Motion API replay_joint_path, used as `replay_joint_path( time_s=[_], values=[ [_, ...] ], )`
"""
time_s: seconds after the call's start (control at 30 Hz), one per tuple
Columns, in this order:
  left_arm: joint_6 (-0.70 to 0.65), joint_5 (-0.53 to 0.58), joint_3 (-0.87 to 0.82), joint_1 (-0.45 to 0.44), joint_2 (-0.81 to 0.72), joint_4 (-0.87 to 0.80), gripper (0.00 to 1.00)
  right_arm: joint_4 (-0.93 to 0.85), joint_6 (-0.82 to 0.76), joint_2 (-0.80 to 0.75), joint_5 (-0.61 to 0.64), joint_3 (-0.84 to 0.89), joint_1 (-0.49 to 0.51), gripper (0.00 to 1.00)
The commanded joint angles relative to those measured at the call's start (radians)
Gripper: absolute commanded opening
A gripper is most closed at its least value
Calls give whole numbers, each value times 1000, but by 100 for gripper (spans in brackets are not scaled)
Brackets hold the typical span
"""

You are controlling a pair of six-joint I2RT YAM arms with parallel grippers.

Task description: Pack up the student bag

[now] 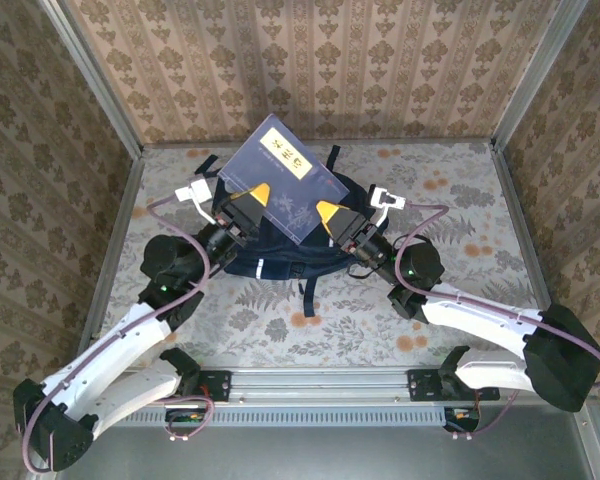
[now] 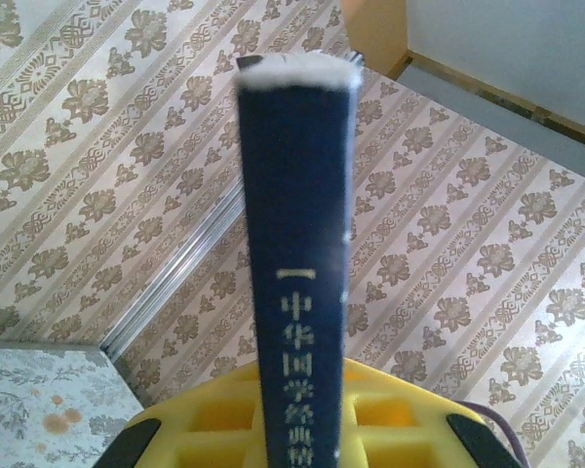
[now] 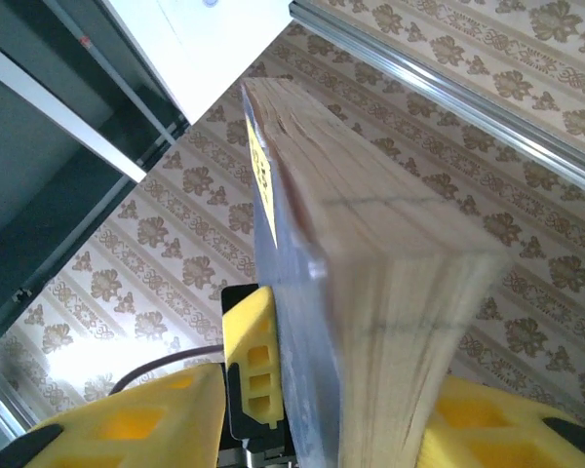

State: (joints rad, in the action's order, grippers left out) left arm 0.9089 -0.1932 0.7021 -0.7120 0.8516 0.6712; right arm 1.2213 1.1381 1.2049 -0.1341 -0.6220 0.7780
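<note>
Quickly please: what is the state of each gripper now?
Left gripper: closed on thick dark blue hardcover book.
Right gripper: around same book's page edge; grip cannot be told.

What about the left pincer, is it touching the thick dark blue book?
Touching. In the left wrist view, the thick dark blue book rises straight up from between the left pincer's yellow fingers, with no gap showing at its sides.

Tan damask wallpaper point(image 1: 310, 60) on all three sides, same stuff behind both wrist views. Pale floral-print tabletop point(image 1: 280, 330) with orange blotches. Bare metal posts point(image 1: 93, 75) in the back corners, silver rail point(image 1: 320, 385) along the near edge. Bright, even light.
</note>
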Motion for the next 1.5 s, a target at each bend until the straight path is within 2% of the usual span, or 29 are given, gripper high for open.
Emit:
replay_joint_path(
  time_s=[0.0,0.07,0.2,0.37,0.43,0.53,0.63,0.7,0.77,0.83,0.93,1.03,1.17,1.47],
  values=[
    [49,27,-19,-6,15,92,0,63,8,12,29,-33,11,38],
    [59,35,-26,-7,21,100,0,73,11,20,33,-37,13,31],
    [78,55,-43,-9,27,96,0,70,2,24,45,-39,17,25],
    [94,80,-55,-7,25,48,0,19,-43,-9,87,-13,16,7],
    [92,97,-50,-2,13,-22,18,-61,-94,-58,133,13,15,1],
    [32,111,-31,18,-9,-188,44,-326,-211,-185,212,29,15,0],
    [-52,101,26,62,1,-451,52,-817,-335,-317,358,-28,13,0],
    [-94,61,74,106,50,-577,56,-1051,-409,-365,458,-56,9,0],
    [-140,31,154,136,143,-718,60,-1184,-463,-413,546,-41,5,0],
    [-211,-3,268,151,273,-873,68,-1246,-484,-485,638,19,2,0],
    [-281,-37,423,151,463,-1011,71,-1359,-437,-612,732,95,-14,0],
    [-321,-81,581,149,667,-1105,72,-1448,-435,-706,720,124,-42,0],
    [-365,-132,761,137,879,-1191,72,-1523,-475,-786,764,140,-46,0],
    [-398,-203,972,76,1120,-1200,62,-1522,-521,-881,757,186,-49,0]
  ],
)
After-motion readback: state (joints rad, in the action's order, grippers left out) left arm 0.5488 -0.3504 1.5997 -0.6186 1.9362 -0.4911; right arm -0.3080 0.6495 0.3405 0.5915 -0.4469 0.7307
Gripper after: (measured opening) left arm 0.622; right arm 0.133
